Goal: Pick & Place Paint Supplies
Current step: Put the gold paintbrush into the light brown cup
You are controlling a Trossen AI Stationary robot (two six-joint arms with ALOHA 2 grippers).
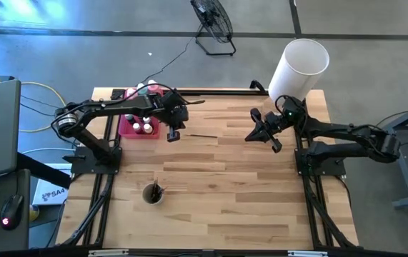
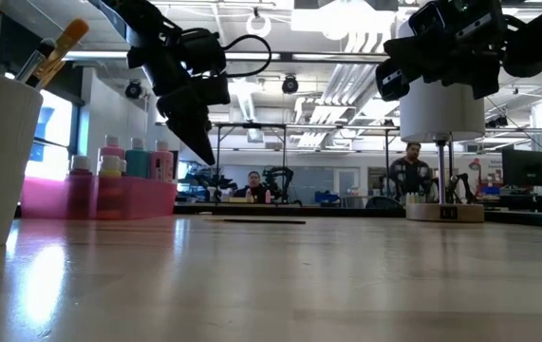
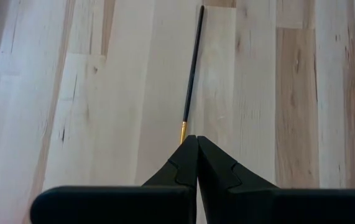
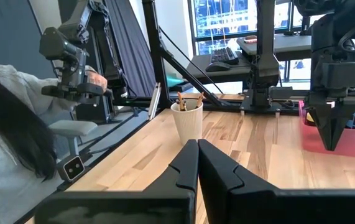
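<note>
A thin dark-handled brush [image 3: 193, 68] with a gold ferrule lies flat on the wooden table [image 1: 211, 185], just right of the pink tray [image 1: 127, 128]. My left gripper [image 3: 197, 140] hangs shut above the brush's ferrule end, pointing steeply down, well clear of the table in the low view [image 2: 208, 155]. Pink and teal squeeze bottles [image 2: 136, 157] and tiny paint pots [image 2: 109, 167] stand in the tray. My right gripper [image 4: 197, 147] is shut and level, raised over the table's far right [image 1: 251, 137]. Neither gripper holds anything.
A white cup [image 1: 153, 193] holding brushes [image 2: 54, 46] stands near the table's near left. The big white cylinder [image 1: 300, 66] stands at the far right corner, just behind my right arm. A person [image 4: 9, 124] sits beyond the table's near edge.
</note>
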